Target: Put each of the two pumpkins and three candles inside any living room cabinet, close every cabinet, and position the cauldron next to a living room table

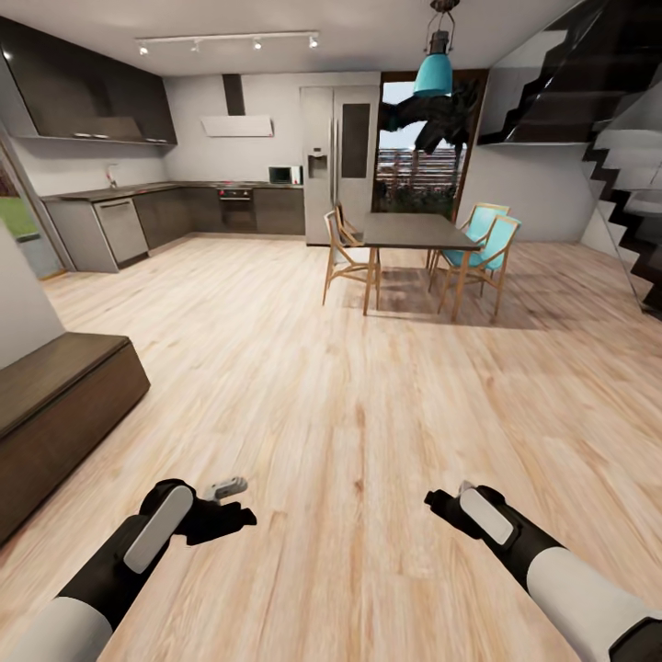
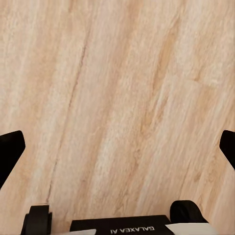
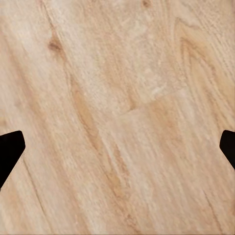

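One dark-brown cabinet (image 1: 55, 405) sits left of both arms, drawers closed; left gripper (image 1: 234, 515) and right gripper (image 1: 439, 504) hover spread wide, empty, above the wooden floor (image 1: 368, 414); four chairs ring one dining table (image 1: 414, 232)

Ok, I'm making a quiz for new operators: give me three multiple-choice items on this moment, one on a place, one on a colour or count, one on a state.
1. Where in the head view is the low dark-brown cabinet?
A. at the left edge
B. beside the stairs
C. under the dining table

2. What colour is the hanging lamp?
A. red
B. teal
C. yellow

3. How are the two grippers?
A. both shut on pumpkins
B. one holds a candle
C. both open and empty

Answers: 1 A, it lies against the left wall by the left arm. 2 B, its shade is teal, like the chairs. 3 C, the left gripper and right gripper show spread tips with bare floor between.
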Robot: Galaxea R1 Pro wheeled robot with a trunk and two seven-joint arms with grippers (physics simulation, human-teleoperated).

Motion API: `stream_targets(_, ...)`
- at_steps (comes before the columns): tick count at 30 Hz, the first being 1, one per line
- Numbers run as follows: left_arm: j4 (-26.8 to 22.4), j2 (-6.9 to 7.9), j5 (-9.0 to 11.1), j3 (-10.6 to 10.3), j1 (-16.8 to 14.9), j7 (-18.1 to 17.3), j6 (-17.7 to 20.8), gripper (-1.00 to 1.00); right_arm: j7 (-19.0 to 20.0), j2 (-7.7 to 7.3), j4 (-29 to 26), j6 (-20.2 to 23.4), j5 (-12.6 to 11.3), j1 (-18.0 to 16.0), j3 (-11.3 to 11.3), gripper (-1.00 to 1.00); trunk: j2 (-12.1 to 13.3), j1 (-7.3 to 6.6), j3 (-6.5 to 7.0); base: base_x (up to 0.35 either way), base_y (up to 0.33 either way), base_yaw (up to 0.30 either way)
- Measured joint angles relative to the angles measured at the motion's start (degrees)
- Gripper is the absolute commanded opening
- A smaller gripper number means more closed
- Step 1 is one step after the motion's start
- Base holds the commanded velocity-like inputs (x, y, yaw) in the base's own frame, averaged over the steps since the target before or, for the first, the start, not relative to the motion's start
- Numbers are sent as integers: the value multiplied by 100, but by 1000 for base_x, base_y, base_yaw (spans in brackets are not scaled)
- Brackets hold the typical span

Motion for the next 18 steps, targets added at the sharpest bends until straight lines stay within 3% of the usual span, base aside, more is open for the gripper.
stream_targets(13, 9, -10, 0, -13, 0, 10, 0, 100, 68, -4, 9, 21, 5, 7, -4, 100, 0, 0, 0, 299, -82, -2)
stream_targets(18, 10, -17, 0, -15, -1, 10, 0, 100, 215, -20, 14, 34, 7, 8, -4, 100, 0, 0, 11, 302, -82, -177)
